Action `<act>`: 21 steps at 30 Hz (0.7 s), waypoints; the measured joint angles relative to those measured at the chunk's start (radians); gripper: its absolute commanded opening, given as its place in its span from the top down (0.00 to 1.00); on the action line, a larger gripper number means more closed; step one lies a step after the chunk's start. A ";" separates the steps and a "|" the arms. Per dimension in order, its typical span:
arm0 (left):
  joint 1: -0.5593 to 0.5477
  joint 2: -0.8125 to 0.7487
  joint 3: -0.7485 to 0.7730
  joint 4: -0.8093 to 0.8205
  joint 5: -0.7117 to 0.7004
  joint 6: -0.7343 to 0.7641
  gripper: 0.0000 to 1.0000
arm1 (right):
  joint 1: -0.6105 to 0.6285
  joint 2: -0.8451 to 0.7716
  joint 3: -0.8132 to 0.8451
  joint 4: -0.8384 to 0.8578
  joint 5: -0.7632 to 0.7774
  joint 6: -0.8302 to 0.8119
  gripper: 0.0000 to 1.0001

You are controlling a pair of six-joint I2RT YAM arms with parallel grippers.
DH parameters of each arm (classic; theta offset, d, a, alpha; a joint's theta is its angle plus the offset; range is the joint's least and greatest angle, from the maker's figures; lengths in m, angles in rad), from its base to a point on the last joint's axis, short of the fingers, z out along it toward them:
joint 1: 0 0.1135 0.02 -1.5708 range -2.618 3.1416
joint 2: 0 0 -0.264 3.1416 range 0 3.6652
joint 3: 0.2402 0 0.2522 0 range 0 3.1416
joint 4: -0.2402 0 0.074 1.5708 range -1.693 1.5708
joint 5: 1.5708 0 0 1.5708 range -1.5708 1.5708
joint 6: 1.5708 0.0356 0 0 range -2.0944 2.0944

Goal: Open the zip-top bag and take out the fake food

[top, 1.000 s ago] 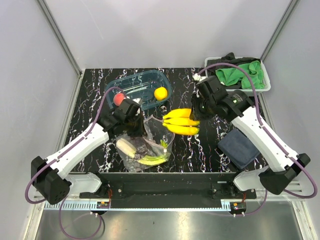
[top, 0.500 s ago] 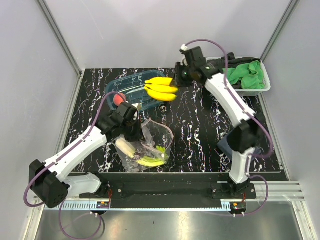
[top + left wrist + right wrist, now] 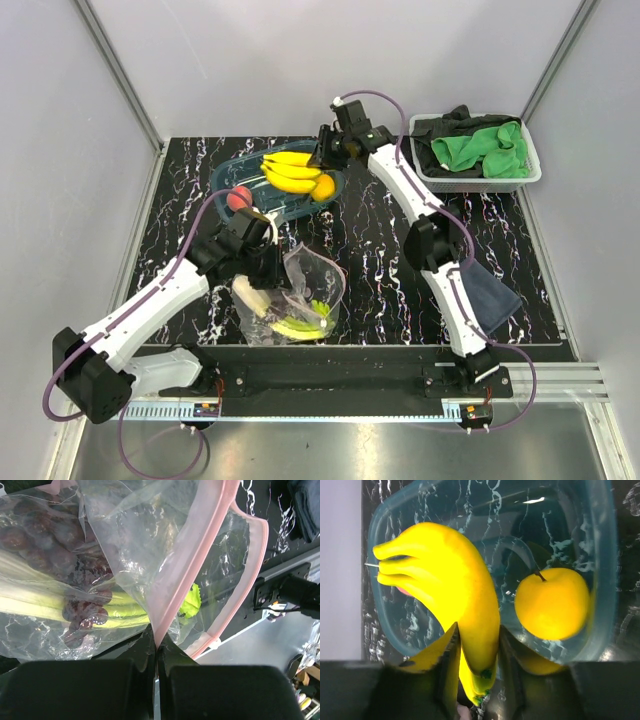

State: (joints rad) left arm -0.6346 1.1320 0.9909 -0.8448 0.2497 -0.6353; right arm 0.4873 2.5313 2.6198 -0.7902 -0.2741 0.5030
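My left gripper (image 3: 268, 262) is shut on the pink zip strip (image 3: 187, 565) of the clear zip-top bag (image 3: 300, 300), holding its mouth open. Dark purple grapes (image 3: 45, 535) and the white-and-green leek (image 3: 60, 607) lie inside the bag. My right gripper (image 3: 322, 160) is opening to let go of the yellow banana bunch (image 3: 293, 172) over the blue-tinted tray (image 3: 224, 176). In the right wrist view the bananas (image 3: 450, 595) hang above the tray (image 3: 605, 580). The yellow apple (image 3: 551, 602) and the pink-red peach (image 3: 238, 198) lie in the tray.
A white bin (image 3: 533, 172) with green and black cloths stands at the back right. A dark blue cloth (image 3: 492, 296) lies at the right, near the right arm's base. Grey walls close the sides and back.
My right gripper has carried the banana bunch from beside the bag, back and to the left, to over the tray. My left gripper still holds the bag's strip.
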 measured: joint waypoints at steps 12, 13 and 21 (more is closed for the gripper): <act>0.000 0.079 0.104 -0.036 0.018 0.026 1.00 | 0.003 -0.068 -0.177 -0.022 -0.034 0.032 0.05; 0.000 0.094 0.115 -0.034 0.019 0.026 1.00 | 0.003 -0.120 -0.251 -0.032 -0.034 0.021 0.05; 0.000 0.156 0.156 -0.010 0.027 0.025 1.00 | 0.003 -0.676 -0.873 -0.011 -0.086 -0.035 0.24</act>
State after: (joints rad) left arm -0.6350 1.2877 1.1469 -0.8543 0.2764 -0.6102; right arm 0.4908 1.8549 1.7466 -0.8017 -0.3603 0.4675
